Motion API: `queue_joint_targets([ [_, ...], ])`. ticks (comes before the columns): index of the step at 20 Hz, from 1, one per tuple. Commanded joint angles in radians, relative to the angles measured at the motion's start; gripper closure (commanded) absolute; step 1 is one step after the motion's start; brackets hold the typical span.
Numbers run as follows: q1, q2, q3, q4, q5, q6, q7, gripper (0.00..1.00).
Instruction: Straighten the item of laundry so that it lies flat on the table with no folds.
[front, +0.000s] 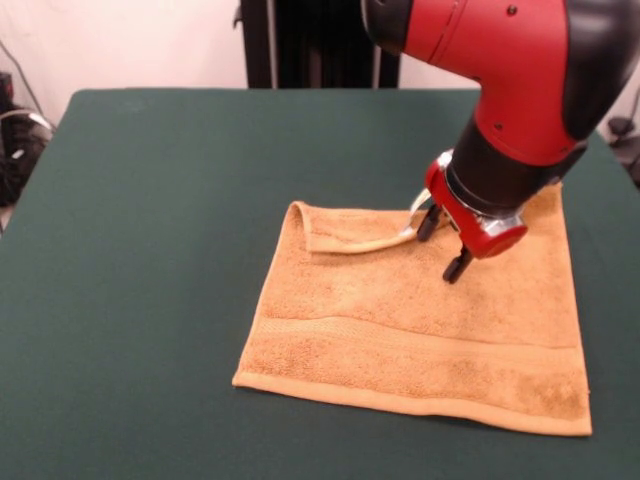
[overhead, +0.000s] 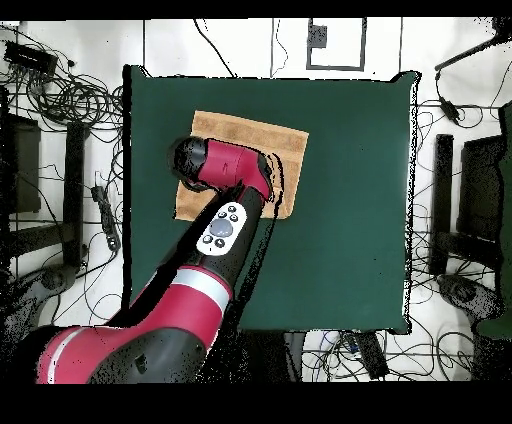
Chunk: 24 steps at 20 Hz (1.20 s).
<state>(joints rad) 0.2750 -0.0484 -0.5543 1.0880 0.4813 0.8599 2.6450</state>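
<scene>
No readable text, label or number shows anywhere, as far as visible.

Front view: towel (front: 400, 330) far right corner hidden behind the arm (front: 520, 90) at upper right; arm itself cut off by the top edge. Desk (front: 150, 250) cropped at left, right and bottom edges. Overhead view: arm covers the towel's lower middle; gripper (front: 443, 248) hidden there. Jaws possibly touching the cloth, unclear.

Towel (front: 420, 340) on the table (front: 150, 250), far edge folded over, end effector (front: 442, 248) above, perhaps touching
</scene>
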Motion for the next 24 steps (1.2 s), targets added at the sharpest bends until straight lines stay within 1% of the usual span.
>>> queue_joint_targets([
  [1, 0.033, 0.024, 0.131, 0.081, -0.022, 0.034, 0.114, 0.0],
  [6, 0.035, 0.015, 0.133, 0.098, -0.024, 0.032, 0.108, 0.0],
  [8, 0.031, 0.016, 0.14, 0.102, -0.035, 0.021, 0.08, 0.0],
  [21, 0.034, 0.063, 0.135, 0.075, -0.015, -0.022, 0.134, 0.0],
  [24, 0.034, 0.079, 0.134, 0.059, -0.023, -0.021, 0.123, 0.0],
])
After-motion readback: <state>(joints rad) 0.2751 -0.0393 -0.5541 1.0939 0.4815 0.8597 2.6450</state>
